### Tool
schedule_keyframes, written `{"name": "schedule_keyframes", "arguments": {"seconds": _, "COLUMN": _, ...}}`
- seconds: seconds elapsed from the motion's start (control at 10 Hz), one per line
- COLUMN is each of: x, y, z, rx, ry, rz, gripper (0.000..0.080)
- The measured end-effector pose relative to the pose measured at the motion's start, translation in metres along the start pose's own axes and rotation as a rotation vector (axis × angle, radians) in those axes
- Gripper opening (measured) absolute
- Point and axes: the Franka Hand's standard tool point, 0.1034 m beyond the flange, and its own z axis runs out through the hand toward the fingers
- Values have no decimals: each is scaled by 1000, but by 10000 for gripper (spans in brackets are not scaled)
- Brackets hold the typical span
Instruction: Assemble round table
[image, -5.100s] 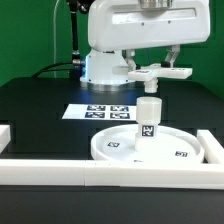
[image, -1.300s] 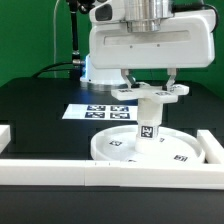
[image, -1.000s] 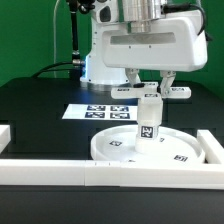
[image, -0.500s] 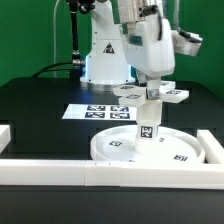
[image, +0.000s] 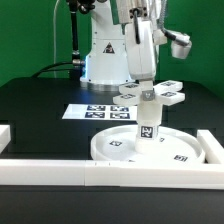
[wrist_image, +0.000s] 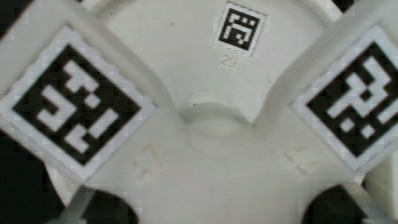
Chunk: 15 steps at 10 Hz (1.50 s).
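Observation:
The large round disc (image: 112, 150) lies flat on the black table. The short thick leg (image: 148, 124) stands upright at its centre. The flat cross-shaped foot piece (image: 152, 95) sits on top of the leg. My gripper (image: 147, 86) reaches down from above and is shut on the foot piece at its middle. In the wrist view the foot piece (wrist_image: 205, 150) fills most of the frame, with two of its tags showing. Part of the disc shows beyond it there.
The marker board (image: 92, 111) lies behind the disc. White border rails run along the front (image: 60, 170), the exterior view's right (image: 212, 148) and left (image: 4, 131). The arm's base (image: 105, 65) stands behind the marker board.
My gripper has turned about its vertical axis over the last second. The foot piece has turned with it on top of the leg. Five seconds ago it was held higher.

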Motion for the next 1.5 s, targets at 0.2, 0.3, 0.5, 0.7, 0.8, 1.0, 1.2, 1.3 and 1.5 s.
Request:
{"name": "schedule_keyframes", "arguments": {"seconds": 0.2, "x": -1, "y": 0, "z": -1, "rx": 0, "ry": -2, "rz": -33, "gripper": 628}}
{"name": "schedule_keyframes", "arguments": {"seconds": 0.3, "x": 0, "y": 1, "z": -10, "rx": -11, "ry": -20, "rz": -75, "gripper": 645}}
{"name": "schedule_keyframes", "arguments": {"seconds": 0.5, "x": -3, "y": -2, "z": -30, "rx": 0, "ry": -48, "rz": -124, "gripper": 649}}
{"name": "schedule_keyframes", "arguments": {"seconds": 0.7, "x": -4, "y": -3, "z": -31, "rx": 6, "ry": -54, "rz": -158, "gripper": 649}}
{"name": "schedule_keyframes", "arguments": {"seconds": 0.8, "x": -5, "y": -2, "z": -30, "rx": 4, "ry": -54, "rz": -159, "gripper": 649}}
{"name": "schedule_keyframes", "arguments": {"seconds": 1.0, "x": -7, "y": 1, "z": -27, "rx": -20, "ry": -31, "rz": -333, "gripper": 649}}
{"name": "schedule_keyframes", "arguments": {"seconds": 1.2, "x": -13, "y": 2, "z": -27, "rx": -42, "ry": -26, "rz": -694, "gripper": 649}}
{"name": "schedule_keyframes", "arguments": {"seconds": 1.3, "x": -14, "y": 2, "z": -29, "rx": -53, "ry": -37, "rz": -830, "gripper": 649}}
{"name": "schedule_keyframes", "arguments": {"seconds": 1.5, "x": -18, "y": -1, "z": -31, "rx": -62, "ry": -50, "rz": -1007, "gripper": 649}}
